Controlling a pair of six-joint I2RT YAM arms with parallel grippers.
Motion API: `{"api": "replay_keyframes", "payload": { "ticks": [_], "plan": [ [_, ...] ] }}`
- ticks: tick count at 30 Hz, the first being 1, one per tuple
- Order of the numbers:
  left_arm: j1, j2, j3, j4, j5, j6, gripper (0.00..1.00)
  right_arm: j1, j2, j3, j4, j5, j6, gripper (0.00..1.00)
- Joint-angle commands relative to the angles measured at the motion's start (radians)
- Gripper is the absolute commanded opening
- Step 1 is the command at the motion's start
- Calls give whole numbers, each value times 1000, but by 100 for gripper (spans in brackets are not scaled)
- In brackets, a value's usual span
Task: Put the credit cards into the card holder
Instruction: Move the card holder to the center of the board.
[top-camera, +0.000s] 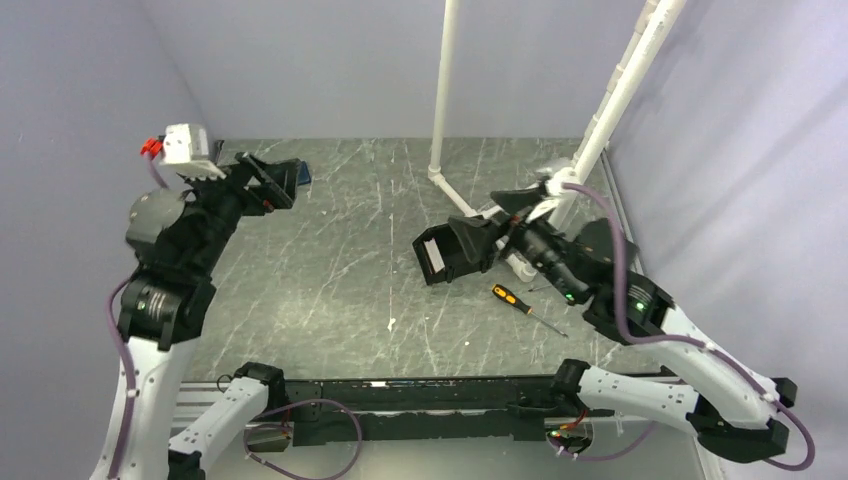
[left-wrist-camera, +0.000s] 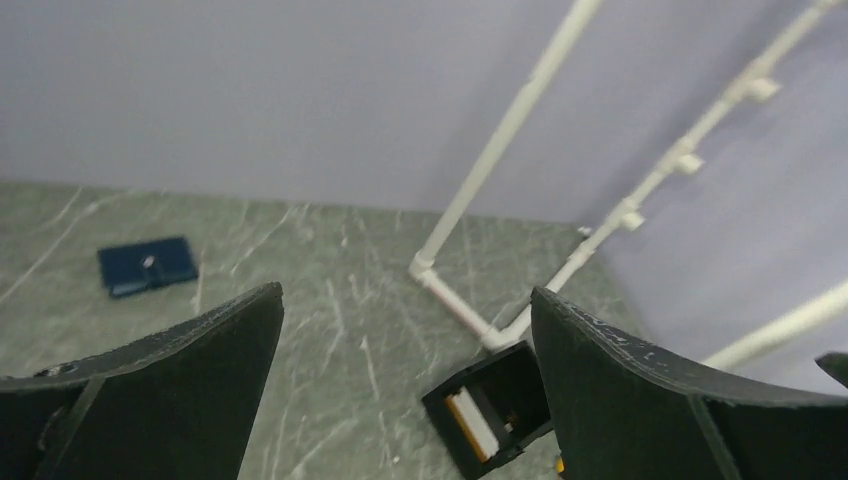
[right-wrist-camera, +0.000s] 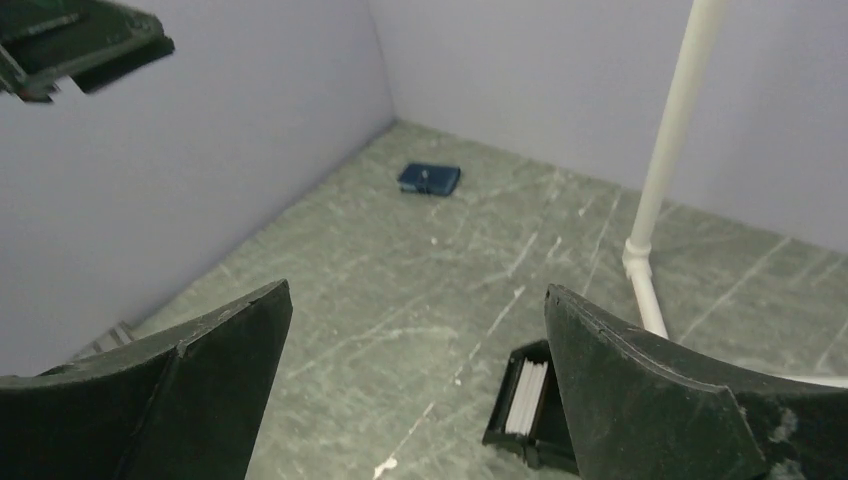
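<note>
Both the right gripper (right-wrist-camera: 416, 290) and the left gripper (left-wrist-camera: 407, 290) are spread and empty; the whitish plastic credit cards (right-wrist-camera: 527, 397) stand on edge in a black open box (right-wrist-camera: 498, 425) just under the right one, far from the flat dark-blue card holder (right-wrist-camera: 429, 179).

left tool (left-wrist-camera: 405, 295) raised, jaws spread wide, empty, right tool (right-wrist-camera: 417, 290) raised, jaws spread wide, empty

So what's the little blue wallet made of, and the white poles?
The card holder looks like dark-blue leather or imitation leather: dull, no gloss, soft rounded corners. It is too small in view to be sure. The white poles look like smooth plastic pipe, judging by their even white surface and jointed fittings.
</note>
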Motion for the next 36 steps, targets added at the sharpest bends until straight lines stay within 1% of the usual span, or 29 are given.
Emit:
{"api": "replay_keyframes", "payload": {
  "ticks": [1, 5, 7, 8, 10, 11, 13, 15, 16, 17, 19, 20, 21, 24, 27, 29, 30, 32, 34, 36],
  "plan": [
    [4, 91, 38, -148, -155, -36, 99, 5, 87, 33, -51, 62, 40, 100],
    [6, 176, 36, -215, -255, -65, 99, 5, 190, 53, -118, 135, 75, 100],
    [18, 233, 27, -234, -264, -88, 99, 5, 292, 114, -231, 188, 94, 100],
    [38, 260, 21, -236, -245, -103, 99, 5, 351, 160, -301, 212, 125, 100],
    [112, 307, -11, -205, -149, -141, 99, 5, 438, 221, -378, 217, 147, 100],
    [169, 337, -27, -192, -80, -170, 99, 5, 466, 225, -387, 205, 157, 100],
    [317, 405, -69, -131, 104, -235, 99, 5, 502, 216, -385, 185, 176, 100],
    [420, 489, -104, -51, 208, -299, 99, 4, 537, 208, -398, 168, 204, 100],
    [454, 533, -130, 0, 268, -332, 99, 2, 560, 214, -416, 177, 226, 100],
    [480, 577, -149, 40, 299, -392, 99, -1, 584, 226, -443, 179, 244, 100],
    [525, 660, -184, 143, 384, -507, 99, -4, 625, 246, -478, 145, 255, 100],
    [534, 696, -201, 206, 409, -553, 97, -5, 635, 250, -480, 127, 256, 100],
    [536, 731, -216, 269, 405, -582, 95, -4, 636, 245, -470, 113, 257, 100],
    [538, 826, -247, 410, 295, -629, 94, -6, 596, 196, -391, 41, 220, 100],
    [556, 948, -249, 546, 199, -630, 96, -8, 546, 159, -348, 42, 210, 100],
    [578, 1052, -233, 639, 208, -654, 95, -8, 516, 154, -346, 40, 171, 100],
    [589, 1104, -225, 736, 239, -652, 92, -9, 504, 151, -350, 45, 162, 100],
    [600, 1207, -188, 801, 254, -663, 91, -9, 472, 133, -338, 40, 134, 100],
    [602, 1303, -149, 894, 302, -662, 90, -9, 435, 108, -323, 31, 115, 100],
    [602, 1385, -88, 907, 333, -641, 85, -9, 400, 86, -302, 34, 110, 100]
  ]
}}
